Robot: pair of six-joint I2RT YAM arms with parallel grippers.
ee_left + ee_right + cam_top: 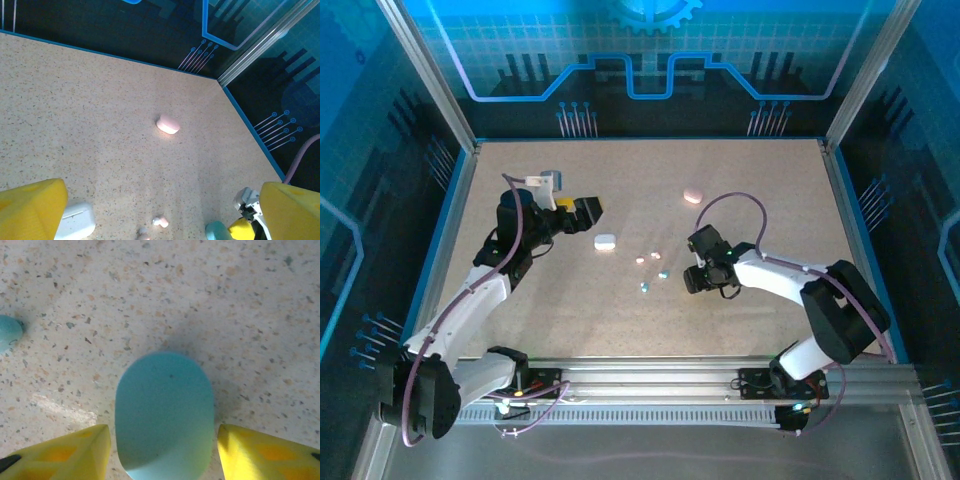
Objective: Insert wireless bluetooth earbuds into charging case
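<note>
Four earbuds (pixel 655 255) lie loose near the middle of the tabletop (pixel 760 170): two pinkish ones toward the far side, and two pale blue earbuds (pixel 644 287) toward the near edge. There are three cases. The pale blue case (pixel 164 410) lies flat just right of the earbuds, between the fingers of the right end effector (pixel 164 440), which is spread with a sliver of tabletop showing on each side. The white case (pixel 605 242) sits to their left, by the wide-spread, empty left end effector (pixel 162 200). The pink case (pixel 693 196) lies alone toward the far edge.
</note>
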